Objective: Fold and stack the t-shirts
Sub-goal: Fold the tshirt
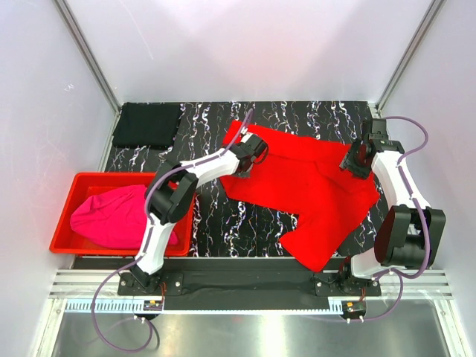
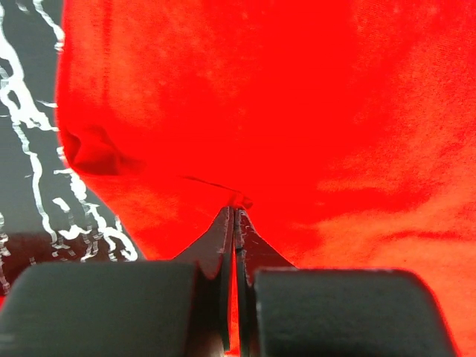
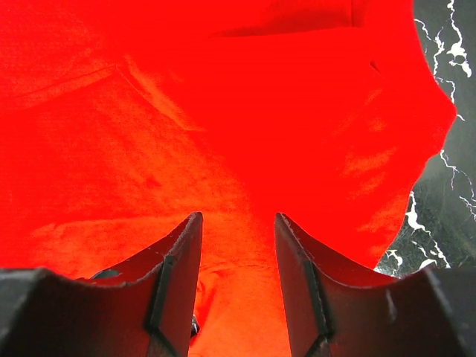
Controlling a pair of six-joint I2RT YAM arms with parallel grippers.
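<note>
Nearest, at the front rail, two arms stand, the left arm (image 1: 156, 238) and the right arm (image 1: 401, 190), on a black marbled table (image 1: 223, 223). Three t-shirts are in view, and one bin. At far left the red bin (image 1: 65, 212) holds the magenta t-shirt (image 1: 111, 216) in a heap, its right side hidden behind the left arm. Beyond it the black t-shirt (image 1: 149, 124) lies folded in the back corner. Mid-table the red t-shirt (image 1: 312, 193) lies spread, its near corner over the front edge. At its left edge the left gripper (image 2: 236, 208) has its fingers pressed together on a small pucker of the red cloth. At the shirt's far right the right gripper (image 3: 238, 217) has its fingers spread above the cloth — whether they touch it cannot be told. Both wrist views cut off the shirt's outline
</note>
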